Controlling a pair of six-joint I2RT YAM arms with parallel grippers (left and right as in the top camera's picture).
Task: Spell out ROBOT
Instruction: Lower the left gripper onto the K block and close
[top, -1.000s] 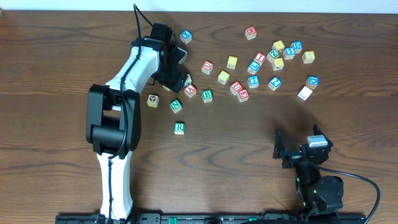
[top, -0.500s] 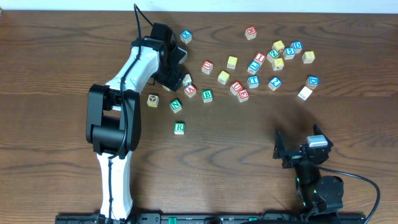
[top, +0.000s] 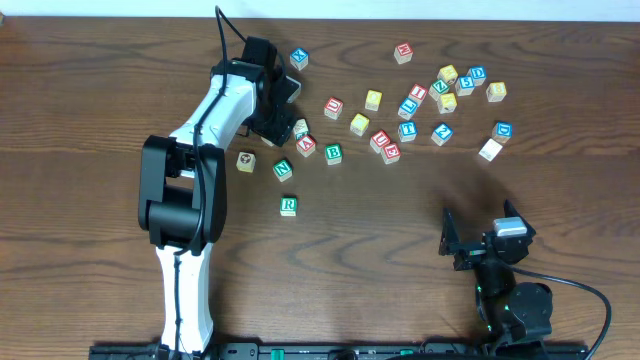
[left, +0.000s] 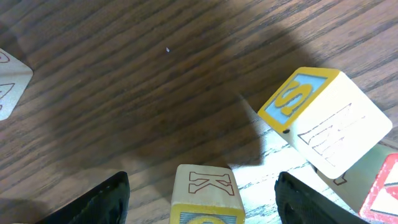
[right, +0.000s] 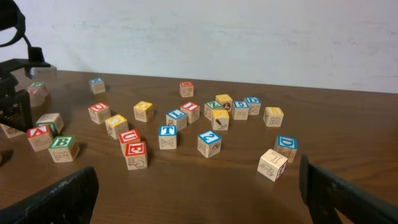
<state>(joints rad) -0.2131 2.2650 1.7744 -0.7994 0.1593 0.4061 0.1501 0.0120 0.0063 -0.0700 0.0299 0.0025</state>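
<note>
A green R block (top: 288, 205) sits alone on the table in front of the block scatter. A green B block (top: 333, 153) and a blue T block (top: 407, 130) lie among the scattered blocks; both also show in the right wrist view, B (right: 62, 148) and T (right: 167, 137). My left gripper (top: 283, 126) is open at the scatter's left end. In the left wrist view its fingers (left: 202, 202) stand on either side of a block with a K face (left: 205, 186), not touching it. My right gripper (top: 468, 245) is open and empty at the front right.
A block with a yellow S on blue (left: 323, 118) lies tilted just right of the K block. Several more letter blocks spread across the back right (top: 445, 90). A red A block (top: 306, 146) and a green N block (top: 282, 168) lie near the left gripper.
</note>
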